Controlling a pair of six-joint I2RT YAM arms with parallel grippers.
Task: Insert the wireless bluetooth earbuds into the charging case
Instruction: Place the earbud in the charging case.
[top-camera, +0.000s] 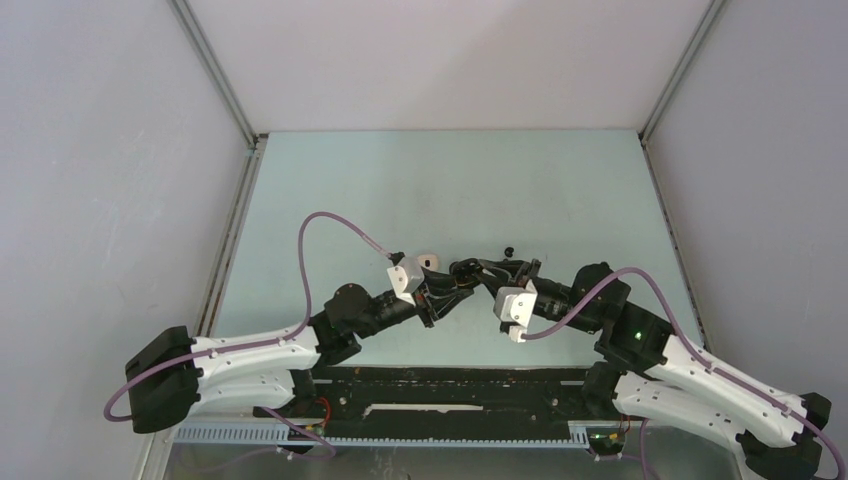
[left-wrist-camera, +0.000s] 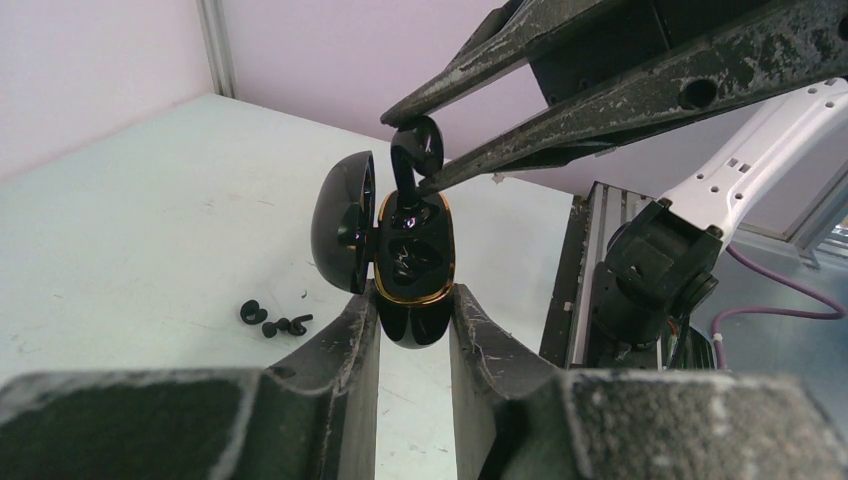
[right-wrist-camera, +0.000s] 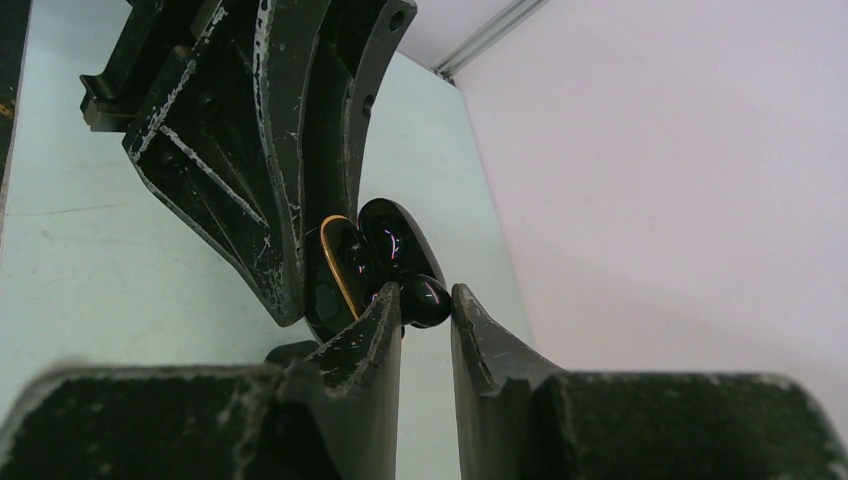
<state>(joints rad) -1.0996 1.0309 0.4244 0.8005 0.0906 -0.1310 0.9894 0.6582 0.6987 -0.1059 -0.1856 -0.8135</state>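
The left gripper (left-wrist-camera: 413, 303) is clamped on the open charging case (left-wrist-camera: 412, 255), which is black with a gold rim and has its lid (left-wrist-camera: 338, 222) swung aside. It holds the case above the table (left-wrist-camera: 150, 200). The right gripper (right-wrist-camera: 427, 298) pinches a black earbud (left-wrist-camera: 417, 150), whose stem meets the case's open face. Several loose black earbuds (left-wrist-camera: 272, 320) lie on the table, well apart from the case.

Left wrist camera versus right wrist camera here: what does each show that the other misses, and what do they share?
Left wrist only: loose earbuds lying on the table, the right arm, and the open inside of the charging case. Right wrist only: no extra objects, just an edge-on look at the case's gold rim and lid. Both: the left gripper shut on the open case, and the right gripper pinching a black earbud at its mouth.
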